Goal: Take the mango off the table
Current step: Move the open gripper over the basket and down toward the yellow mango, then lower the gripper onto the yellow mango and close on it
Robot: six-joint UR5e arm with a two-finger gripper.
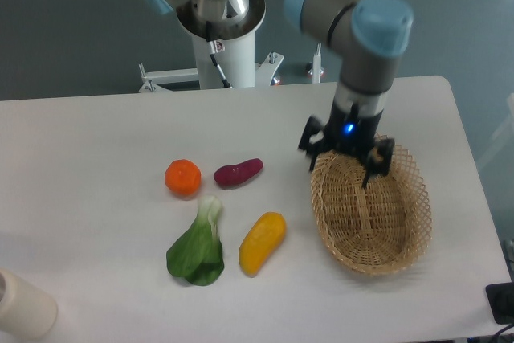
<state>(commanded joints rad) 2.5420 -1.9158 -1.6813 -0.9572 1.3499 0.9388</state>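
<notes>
Mango [262, 253] on table [96, 198], gripper [344, 160] spread (no legible writing)

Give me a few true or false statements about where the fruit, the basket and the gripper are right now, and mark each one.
1. The mango lies on the table, untouched. True.
2. The gripper holds the mango. False: its fingers are open and empty, over the wicker basket's far-left rim.
3. The orange sits inside the basket. False: it lies on the table, left of the purple sweet potato.
4. The leafy green lies left of the mango. True.
5. The basket is empty. True.
</notes>
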